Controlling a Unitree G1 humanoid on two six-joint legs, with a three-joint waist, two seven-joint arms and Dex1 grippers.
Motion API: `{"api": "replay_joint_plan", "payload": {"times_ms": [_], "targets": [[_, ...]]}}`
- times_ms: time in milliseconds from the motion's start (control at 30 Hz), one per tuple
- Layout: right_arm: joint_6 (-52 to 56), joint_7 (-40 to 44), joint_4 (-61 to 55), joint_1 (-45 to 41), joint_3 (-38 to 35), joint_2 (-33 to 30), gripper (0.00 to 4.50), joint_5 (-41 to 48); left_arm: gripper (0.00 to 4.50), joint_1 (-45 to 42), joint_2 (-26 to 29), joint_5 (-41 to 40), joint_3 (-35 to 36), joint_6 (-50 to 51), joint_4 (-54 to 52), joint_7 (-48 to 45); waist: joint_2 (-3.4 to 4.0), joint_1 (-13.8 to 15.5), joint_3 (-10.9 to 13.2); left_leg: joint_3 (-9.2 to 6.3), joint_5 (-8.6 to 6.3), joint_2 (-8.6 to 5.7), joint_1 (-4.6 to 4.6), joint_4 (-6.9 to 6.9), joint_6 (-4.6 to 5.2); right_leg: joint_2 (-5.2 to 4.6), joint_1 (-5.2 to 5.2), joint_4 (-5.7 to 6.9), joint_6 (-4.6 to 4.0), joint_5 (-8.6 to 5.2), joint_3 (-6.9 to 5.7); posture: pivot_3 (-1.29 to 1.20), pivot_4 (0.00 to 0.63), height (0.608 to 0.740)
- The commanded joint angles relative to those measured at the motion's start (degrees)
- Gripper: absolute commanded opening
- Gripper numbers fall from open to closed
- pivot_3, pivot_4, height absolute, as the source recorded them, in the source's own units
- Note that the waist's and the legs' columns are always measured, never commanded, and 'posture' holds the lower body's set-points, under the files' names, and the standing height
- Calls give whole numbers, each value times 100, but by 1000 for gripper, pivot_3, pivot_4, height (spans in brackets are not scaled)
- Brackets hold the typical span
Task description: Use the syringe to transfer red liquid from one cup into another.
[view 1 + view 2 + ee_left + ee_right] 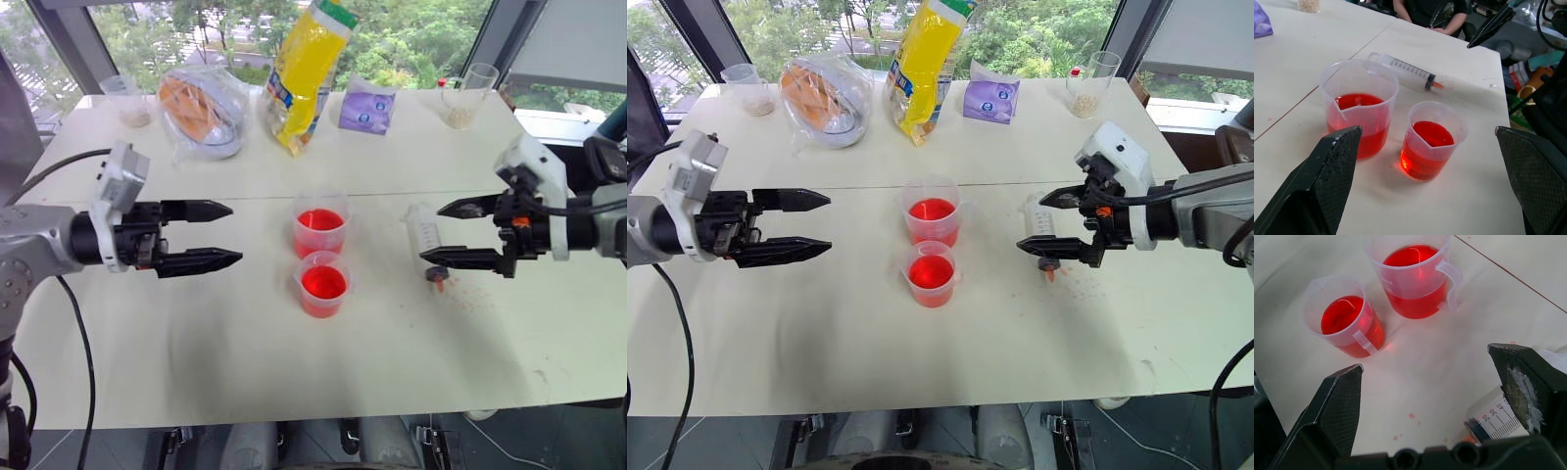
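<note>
A: Both cups sit mid-frame on the white table (pixel 196 343), the far cup (pixel 320 227) just behind the near cup (pixel 324 284), each holding red liquid (pixel 323 283).

B: And the syringe (pixel 423 235)?

A: Right of centre, lying flat on the table, its orange tip pointing toward the bottom of the frame. The right gripper (pixel 453 233) hangs over it, fingers spread wide with nothing between them; whether the lower finger touches the barrel, I can't tell.

B: The other arm?

A: The left gripper (pixel 223 235) is at the left, level, pointing at the cups, well apart from them, wide open and empty too.

B: The surface?

A: A seam runs across the table just behind the cups, and small red specks dot it near the syringe tip. Along the top: a yellow bag (pixel 306 73), a purple pouch (pixel 367 108), a clear bag (pixel 201 108) (something orange inside), and two glasses (pixel 458 96) with beige grains. Windows behind show green trees.
</note>
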Motion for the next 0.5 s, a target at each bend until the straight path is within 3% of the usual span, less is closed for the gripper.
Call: {"api": "replay_joint_plan", "payload": {"times_ms": [33,500], "targets": [[-110,20,-35,-100,-116,-21,4465,-34,4500,-62,24,80,174,-212,28,-41,0,0,0,0,0,0,0,0,0,0,0,0,0,0,0,0,150,740],[-112,96,2,-107,-48,-34,4465,-130,4500,-36,24,-103,266,-139,6,3,0,-1,0,1,0,0,0,0,0,0,0,0,2,1,0,0,150,740]]}}
